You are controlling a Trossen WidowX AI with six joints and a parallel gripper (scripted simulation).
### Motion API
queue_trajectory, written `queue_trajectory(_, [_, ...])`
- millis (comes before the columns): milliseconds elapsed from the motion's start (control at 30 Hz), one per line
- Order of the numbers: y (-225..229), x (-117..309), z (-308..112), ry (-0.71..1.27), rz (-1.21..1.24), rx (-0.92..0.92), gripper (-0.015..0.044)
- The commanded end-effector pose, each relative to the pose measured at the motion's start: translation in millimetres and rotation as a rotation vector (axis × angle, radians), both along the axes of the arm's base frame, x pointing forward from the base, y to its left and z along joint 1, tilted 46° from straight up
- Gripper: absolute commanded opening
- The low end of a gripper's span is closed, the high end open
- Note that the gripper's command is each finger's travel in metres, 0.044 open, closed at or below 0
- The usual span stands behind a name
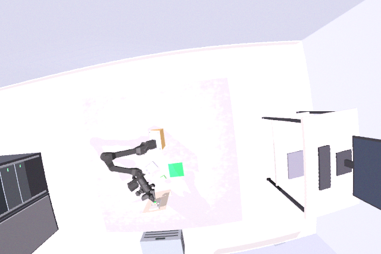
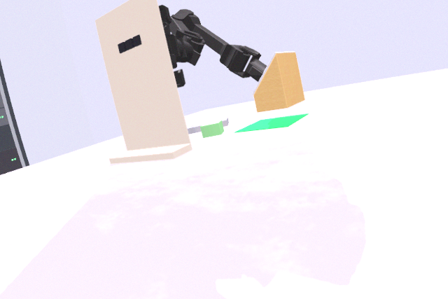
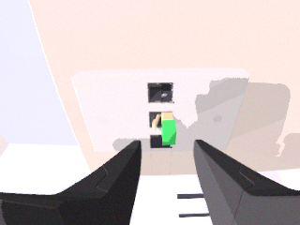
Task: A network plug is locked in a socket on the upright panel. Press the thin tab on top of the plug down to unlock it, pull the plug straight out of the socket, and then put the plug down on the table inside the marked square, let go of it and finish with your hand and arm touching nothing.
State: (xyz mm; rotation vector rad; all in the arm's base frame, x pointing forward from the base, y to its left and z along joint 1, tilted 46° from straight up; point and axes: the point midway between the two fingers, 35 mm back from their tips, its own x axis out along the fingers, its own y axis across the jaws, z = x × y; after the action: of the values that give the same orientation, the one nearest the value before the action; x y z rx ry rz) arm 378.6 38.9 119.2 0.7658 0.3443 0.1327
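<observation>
The plug (image 3: 169, 132) (image 1: 155, 202) shows as a small green block with a tan part behind it, at the middle of three dark openings in the light grey faceplate (image 3: 119, 98). The faceplate is on the upright tan panel (image 2: 144, 89) (image 3: 267, 28). The tab cannot be made out clearly. My gripper (image 3: 167, 146) (image 1: 154, 201) is partly open and empty, facing the panel. Its fingertips are on either side of the plug in the wrist view, with gaps at both sides. The panel hides the fingertips in the exterior view. The green marked square (image 1: 175, 169) (image 2: 274, 122) lies on the table.
A wedge-shaped orange-sided block (image 1: 162, 138) (image 2: 295, 80) stands beyond the square, by the arm's base. A small light green block (image 2: 211, 129) (image 1: 163, 176) lies between panel and square, beside a pale grey item (image 1: 150, 166). The panel's foot (image 2: 144, 156) rests on the table.
</observation>
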Motion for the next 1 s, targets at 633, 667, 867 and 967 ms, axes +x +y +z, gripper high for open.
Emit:
queue_trajectory(633, [1.3,20.4,-1.8,-0.006,-0.003,0.002,0.0109])
queue_trajectory(667, [1.3,20.4,-1.8,-0.006,-0.003,0.002,0.0103])
queue_trajectory(867, [1.3,20.4,-1.8,-0.006,-0.003,0.002,0.0063])
queue_trajectory(967, [1.3,20.4,-1.8,-0.006,-0.003,0.002,0.0043])
